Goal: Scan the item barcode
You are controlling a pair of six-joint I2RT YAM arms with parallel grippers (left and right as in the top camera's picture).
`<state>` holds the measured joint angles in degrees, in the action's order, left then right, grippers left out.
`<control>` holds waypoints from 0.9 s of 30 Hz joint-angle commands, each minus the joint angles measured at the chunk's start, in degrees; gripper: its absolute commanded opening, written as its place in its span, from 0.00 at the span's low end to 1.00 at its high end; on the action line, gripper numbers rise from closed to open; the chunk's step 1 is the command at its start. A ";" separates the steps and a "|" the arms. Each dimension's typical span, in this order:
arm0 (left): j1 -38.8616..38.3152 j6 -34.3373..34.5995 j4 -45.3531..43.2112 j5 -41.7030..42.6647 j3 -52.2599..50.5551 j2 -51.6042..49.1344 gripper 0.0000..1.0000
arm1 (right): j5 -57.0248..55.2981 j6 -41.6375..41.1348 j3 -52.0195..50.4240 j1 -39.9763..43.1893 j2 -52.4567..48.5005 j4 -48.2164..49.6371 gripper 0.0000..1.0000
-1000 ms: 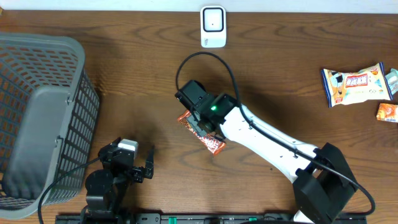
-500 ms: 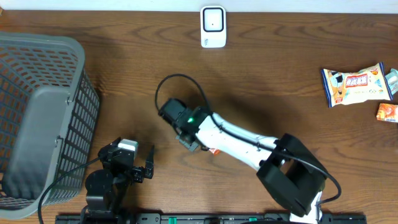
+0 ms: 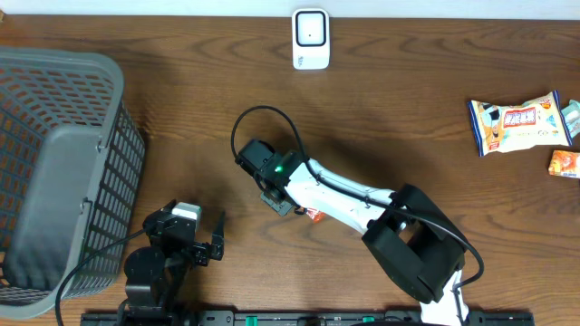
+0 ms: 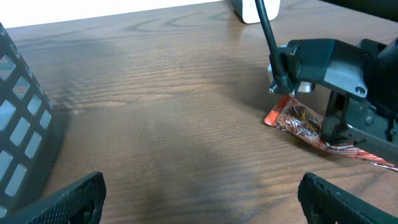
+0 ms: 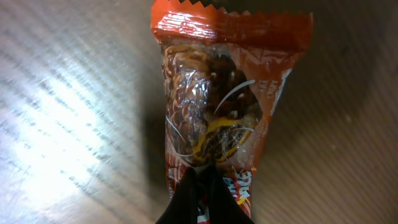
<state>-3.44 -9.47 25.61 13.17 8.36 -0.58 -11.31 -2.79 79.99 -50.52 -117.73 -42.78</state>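
R black fingers (image 5: 186, 208) clenched on end of red-orange crinkled foil snack pkt (image 5: 214, 106), lying on brown wooden desk (image 3: 181, 100), centre; L fingers (image 4: 65, 198) released, wide apart, nr grey mesh basket (image 3: 54, 163).

My right arm (image 3: 344, 190) is a white shell with black joints, a green light (image 3: 279, 167) near the wrist and a thin black cable (image 3: 265, 109). My left arm (image 3: 149, 267) is black with a white block (image 3: 186, 212). My left hand (image 4: 199, 196) has matte black fingers (image 4: 348, 199).
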 commanded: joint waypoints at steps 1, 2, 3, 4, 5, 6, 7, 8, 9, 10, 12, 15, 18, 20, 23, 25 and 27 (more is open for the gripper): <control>-0.13 -0.79 1.16 -0.17 -0.74 0.31 0.98 | -0.50 -2.54 0.15 3.87 -2.01 0.07 0.01; -0.13 -0.81 1.16 -0.17 -0.74 0.31 0.98 | -0.13 -2.58 0.15 5.20 -2.19 0.11 0.01; -0.13 -0.81 1.16 -0.17 -0.74 0.31 0.98 | -0.04 -2.86 0.15 6.58 -2.19 0.09 0.01; -0.13 -0.81 1.16 -0.17 -0.74 0.31 0.98 | 0.11 -3.17 0.15 8.13 -2.29 0.09 0.01; -0.13 -0.81 1.16 -0.17 -0.74 0.31 0.98 | 0.37 -3.34 0.15 9.88 -2.29 0.07 0.01; -0.13 -0.81 1.16 -0.17 -0.74 0.31 0.98 | 0.74 -3.41 0.15 11.56 -2.29 0.09 0.01; -0.13 -0.81 1.16 -0.17 -0.74 0.31 0.99 | 1.62 -3.39 0.15 13.22 -2.29 0.17 0.01; -0.13 -0.81 1.16 -0.17 -0.74 0.31 0.99 | 2.84 -3.37 0.15 14.86 -2.29 0.39 0.01; -0.13 -0.81 1.16 -0.17 -0.74 0.31 0.98 | 4.42 -3.30 0.15 16.37 -2.29 0.59 0.01; -0.13 -0.81 1.16 -0.17 -0.74 0.31 0.98 | 6.43 -2.69 0.15 17.75 -2.29 0.87 0.01; -0.13 -0.79 1.16 -0.17 -0.74 0.31 0.98 | 12.55 0.33 0.26 20.20 -2.23 1.64 0.01; -0.13 -0.81 1.16 -0.20 -0.74 0.31 0.98 | 18.78 2.23 1.84 23.10 -1.22 0.24 0.01; -0.13 -0.81 1.16 -0.17 -0.74 0.31 0.98 | 19.89 2.23 5.20 24.90 1.22 -4.39 0.02; -0.13 -0.81 1.16 -0.17 -0.74 0.31 0.98 | 19.85 2.25 7.67 25.38 3.56 -7.93 0.03; -0.13 -0.81 1.16 -0.17 -0.74 0.31 0.99 | 19.56 2.91 8.92 24.92 7.28 -9.97 0.21; -0.13 -0.81 1.16 -0.17 -0.74 0.31 0.99 | 16.20 2.86 8.48 23.89 7.98 -9.84 0.34; -0.13 -0.81 1.16 -0.17 -0.74 0.31 0.99 | 12.46 1.90 7.30 22.58 7.48 -9.35 0.37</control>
<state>-3.44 -9.47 25.61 13.19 8.36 -0.58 5.17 -0.75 87.29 -26.11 -111.48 -52.40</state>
